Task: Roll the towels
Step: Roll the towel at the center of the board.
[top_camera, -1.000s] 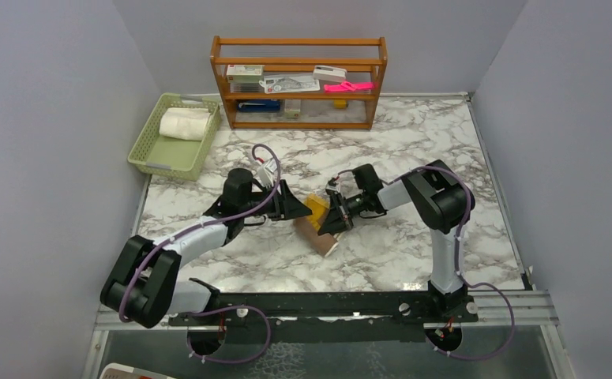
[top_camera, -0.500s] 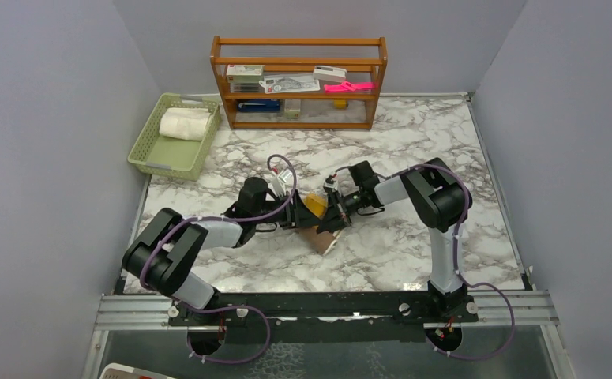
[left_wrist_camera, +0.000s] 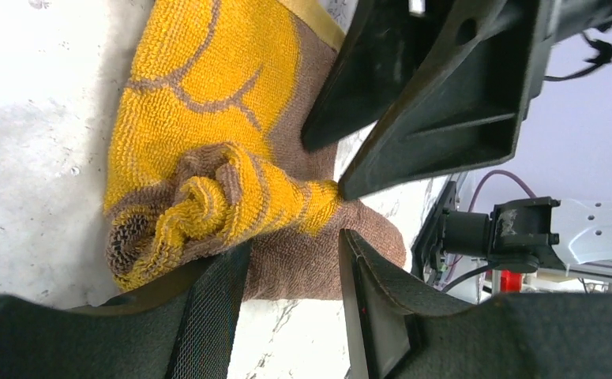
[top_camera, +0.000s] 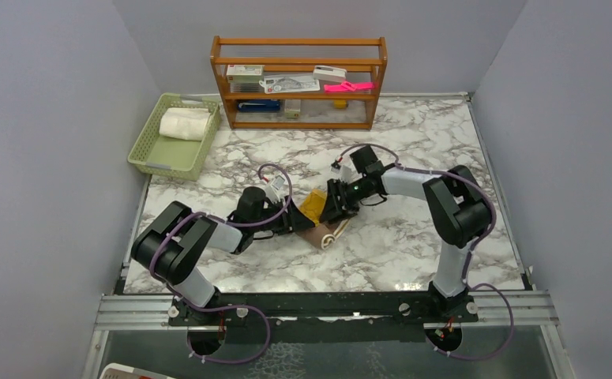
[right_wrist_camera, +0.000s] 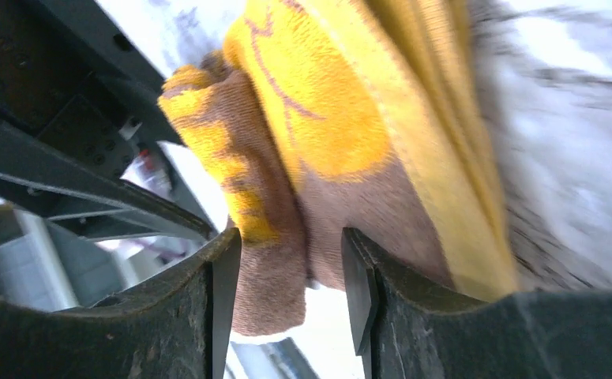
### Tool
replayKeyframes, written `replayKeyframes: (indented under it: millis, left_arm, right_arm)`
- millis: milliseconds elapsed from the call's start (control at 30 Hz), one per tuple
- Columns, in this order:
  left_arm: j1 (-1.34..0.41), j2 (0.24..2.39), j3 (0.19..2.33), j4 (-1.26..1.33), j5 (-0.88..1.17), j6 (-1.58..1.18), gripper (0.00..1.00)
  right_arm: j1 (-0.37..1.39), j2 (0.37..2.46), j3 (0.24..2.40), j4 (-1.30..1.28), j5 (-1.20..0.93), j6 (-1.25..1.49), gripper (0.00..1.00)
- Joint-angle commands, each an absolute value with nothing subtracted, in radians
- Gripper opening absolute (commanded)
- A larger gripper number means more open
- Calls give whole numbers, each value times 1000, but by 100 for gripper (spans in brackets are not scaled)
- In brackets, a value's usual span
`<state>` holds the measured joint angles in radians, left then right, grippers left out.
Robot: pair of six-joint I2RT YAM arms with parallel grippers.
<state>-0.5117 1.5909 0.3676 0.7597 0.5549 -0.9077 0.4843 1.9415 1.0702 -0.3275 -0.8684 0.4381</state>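
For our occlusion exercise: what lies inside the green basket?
A rolled cream-white towel lies at the green basket's far end. Whatever is under that towel is covered.

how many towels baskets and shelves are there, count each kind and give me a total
towels: 2 (brown and yellow towel, white towel)
baskets: 1 (green basket)
shelves: 1 (wooden shelf)
total: 4

No text can be read; print on the shelf items (top_camera: 290, 83) is too small.
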Motion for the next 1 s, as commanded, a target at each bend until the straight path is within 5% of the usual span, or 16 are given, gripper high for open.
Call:
replayKeyframes:
  millis: [0,200,433,967]
  left_arm:
    - [-505,1639,358,730,453,-887,49]
    - [-505,1681,376,735,483,-891,49]
    - [-505,1726,388,736,495,-901,49]
    - [-504,1754,384,735,505,-919,48]
  right_arm:
    - [480,1823,1050,-405,-509,311,51]
    - [524,1553,960,-327,-329,189,53]
    - [857,1299,826,-170,-44,23,54]
    - [1031,1517,848,-209,76,-41,46]
